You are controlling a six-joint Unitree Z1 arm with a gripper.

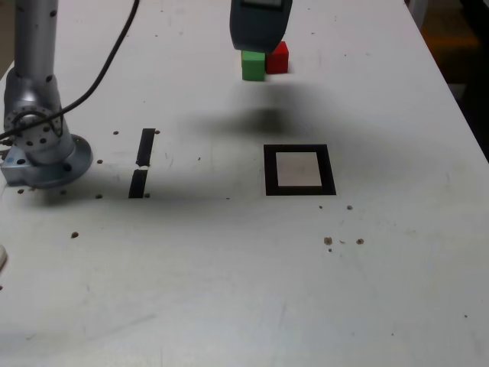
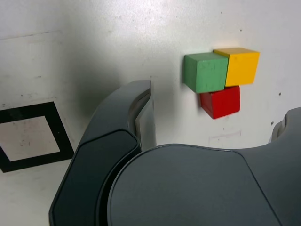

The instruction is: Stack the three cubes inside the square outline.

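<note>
Hand (image 2: 211, 106) spread, nothing gripped. Green cube (image 2: 206, 73), yellow cube (image 2: 242, 67) and red cube (image 2: 221, 101) sit clustered outside the square outline (image 1: 328, 170). Caution: tight spacing may cause a descending finger to strike or displace a neighbouring cube.

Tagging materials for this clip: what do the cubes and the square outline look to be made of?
Green cube, yellow cube, red cube: probably painted wood, satin; flat even colour, crisp edges, though plastic is possible. Square outline: likely matte black tape, lying flat.
</note>
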